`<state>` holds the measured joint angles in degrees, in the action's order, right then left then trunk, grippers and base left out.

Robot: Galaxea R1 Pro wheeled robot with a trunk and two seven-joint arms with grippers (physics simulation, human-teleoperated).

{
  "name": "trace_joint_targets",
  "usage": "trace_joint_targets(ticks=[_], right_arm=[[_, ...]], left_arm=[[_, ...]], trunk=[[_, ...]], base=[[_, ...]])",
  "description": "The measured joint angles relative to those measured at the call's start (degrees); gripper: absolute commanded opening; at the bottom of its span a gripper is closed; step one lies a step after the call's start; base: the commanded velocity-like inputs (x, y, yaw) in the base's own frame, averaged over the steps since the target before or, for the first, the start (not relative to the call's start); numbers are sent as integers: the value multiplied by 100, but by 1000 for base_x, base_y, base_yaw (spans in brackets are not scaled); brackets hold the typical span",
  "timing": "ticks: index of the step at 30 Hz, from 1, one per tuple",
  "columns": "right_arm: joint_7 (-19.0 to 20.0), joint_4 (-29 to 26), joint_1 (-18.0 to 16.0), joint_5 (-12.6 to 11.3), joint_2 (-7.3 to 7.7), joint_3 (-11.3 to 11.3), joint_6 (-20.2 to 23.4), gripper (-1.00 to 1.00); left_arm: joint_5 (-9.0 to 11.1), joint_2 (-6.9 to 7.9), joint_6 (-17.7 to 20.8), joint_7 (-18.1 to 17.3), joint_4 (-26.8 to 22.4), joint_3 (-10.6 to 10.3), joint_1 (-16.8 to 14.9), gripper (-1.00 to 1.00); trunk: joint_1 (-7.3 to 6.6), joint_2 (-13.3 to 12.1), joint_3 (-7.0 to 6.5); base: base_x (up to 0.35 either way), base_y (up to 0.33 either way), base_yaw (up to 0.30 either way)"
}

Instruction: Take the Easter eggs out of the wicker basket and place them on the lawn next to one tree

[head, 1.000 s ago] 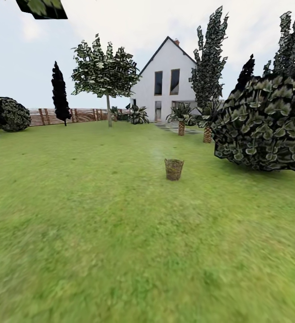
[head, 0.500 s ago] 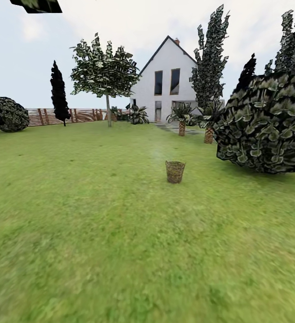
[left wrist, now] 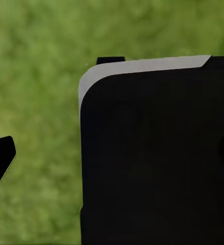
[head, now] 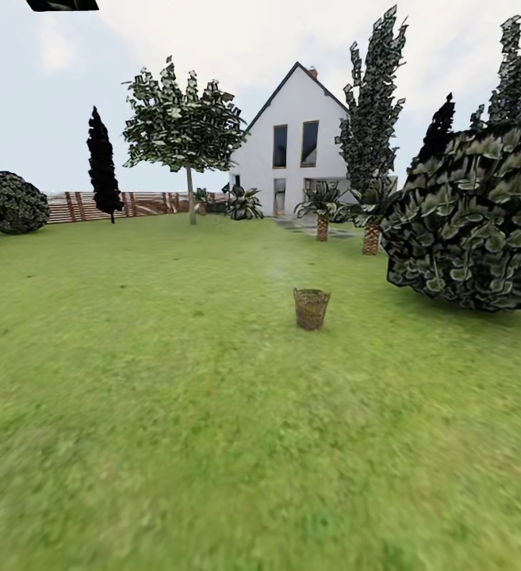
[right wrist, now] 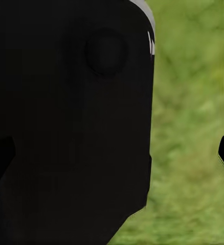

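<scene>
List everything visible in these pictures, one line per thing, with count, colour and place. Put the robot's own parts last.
wicker basket: one, brown-tan, standing on the lawn ahead, contents not visible.
lawn: one, mottled green, across the foreground.
thin-trunked tree: one, green crown, far side of the lawn.
big bush: one, dark green, right of the basket.
round bush: one, dark green, far left.
dark conifer: one, near black, by the fence.
fence: one, brown slats, far edge.
house: one, white, behind the lawn.
small palms: two, by the house.
robot body part: black, close to each wrist camera, above grass.
</scene>
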<state>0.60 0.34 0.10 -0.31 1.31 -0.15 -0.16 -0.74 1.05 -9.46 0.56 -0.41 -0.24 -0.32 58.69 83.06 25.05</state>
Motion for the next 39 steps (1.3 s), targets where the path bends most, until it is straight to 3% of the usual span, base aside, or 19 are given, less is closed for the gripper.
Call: trace_joint_targets(ticks=[39], right_arm=[[-2,0,0,1,0,-1,0,100]], left_arm=[[3,0,-35,0,0,0,0,100]], trunk=[[0,0,0]], base=[[338,0,0]])
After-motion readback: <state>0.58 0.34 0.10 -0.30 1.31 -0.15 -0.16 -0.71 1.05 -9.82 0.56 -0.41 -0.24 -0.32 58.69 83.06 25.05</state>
